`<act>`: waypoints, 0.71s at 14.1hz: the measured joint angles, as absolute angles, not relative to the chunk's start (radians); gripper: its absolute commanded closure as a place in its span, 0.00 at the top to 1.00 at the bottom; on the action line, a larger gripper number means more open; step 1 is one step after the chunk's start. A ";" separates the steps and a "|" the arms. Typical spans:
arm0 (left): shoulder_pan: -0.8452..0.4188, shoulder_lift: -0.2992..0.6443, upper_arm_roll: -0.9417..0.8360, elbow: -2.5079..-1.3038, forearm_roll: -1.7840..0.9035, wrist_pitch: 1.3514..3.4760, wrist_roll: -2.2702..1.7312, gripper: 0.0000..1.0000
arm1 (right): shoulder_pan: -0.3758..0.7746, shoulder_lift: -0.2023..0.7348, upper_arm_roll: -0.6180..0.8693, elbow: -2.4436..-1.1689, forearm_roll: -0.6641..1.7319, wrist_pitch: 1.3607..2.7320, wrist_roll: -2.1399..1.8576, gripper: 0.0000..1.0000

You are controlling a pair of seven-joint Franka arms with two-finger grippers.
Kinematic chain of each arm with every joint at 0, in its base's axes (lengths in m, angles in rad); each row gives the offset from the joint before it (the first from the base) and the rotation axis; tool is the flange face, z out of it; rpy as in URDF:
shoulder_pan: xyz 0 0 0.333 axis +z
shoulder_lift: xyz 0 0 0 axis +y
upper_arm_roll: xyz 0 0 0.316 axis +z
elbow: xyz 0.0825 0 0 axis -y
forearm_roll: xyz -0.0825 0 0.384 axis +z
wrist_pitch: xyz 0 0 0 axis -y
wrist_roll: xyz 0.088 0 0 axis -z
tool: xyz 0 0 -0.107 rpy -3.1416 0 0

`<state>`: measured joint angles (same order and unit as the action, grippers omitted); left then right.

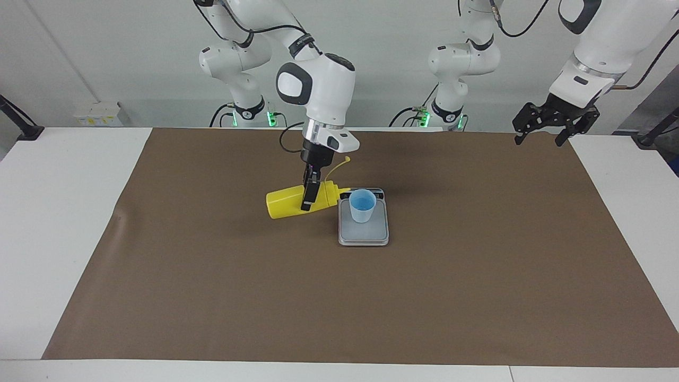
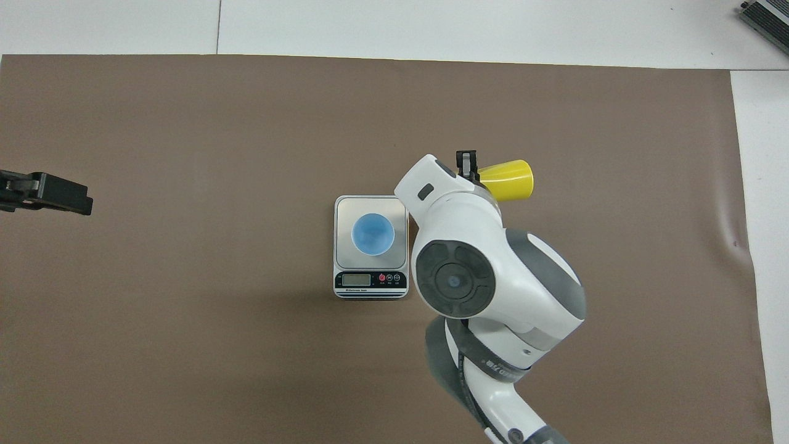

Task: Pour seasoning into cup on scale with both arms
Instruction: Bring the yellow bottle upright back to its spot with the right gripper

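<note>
Over the brown mat (image 1: 212,297) beside the scale (image 1: 364,233), toward the right arm's end of the table, the right gripper (image 1: 309,197) points down at a slant with its fingers clamped on the yellow bottle (image 1: 286,202). The bottle lies nearly level in the grip, nozzle aimed at the cup (image 1: 363,206) and stopping just short of its rim, base turned away toward the right arm's end. Its thin cap strap (image 1: 337,165) sticks up beside the wrist. The small blue cup stands upright on the grey weighing plate, apart from the bottle. From overhead the scale's dark display strip (image 2: 370,280) is on the edge nearest the robots. The left gripper (image 1: 545,130) waits with its fingers spread wide and nothing in them, raised over the mat's edge at the left arm's end.
</note>
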<state>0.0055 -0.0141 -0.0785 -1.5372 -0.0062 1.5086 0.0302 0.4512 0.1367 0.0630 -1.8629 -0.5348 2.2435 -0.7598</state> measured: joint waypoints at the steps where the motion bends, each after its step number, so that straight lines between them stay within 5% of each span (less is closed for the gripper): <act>1: 0.006 -0.014 -0.078 -1.537 -0.006 1.509 0.030 1.00 | 0.418 0.128 0.063 -1.863 -0.463 2.261 -0.810 0.00; 10: 0.006 -0.014 -0.078 -1.537 -0.006 1.508 0.030 1.00 | 0.136 0.085 0.056 -1.953 0.350 2.287 -1.247 0.00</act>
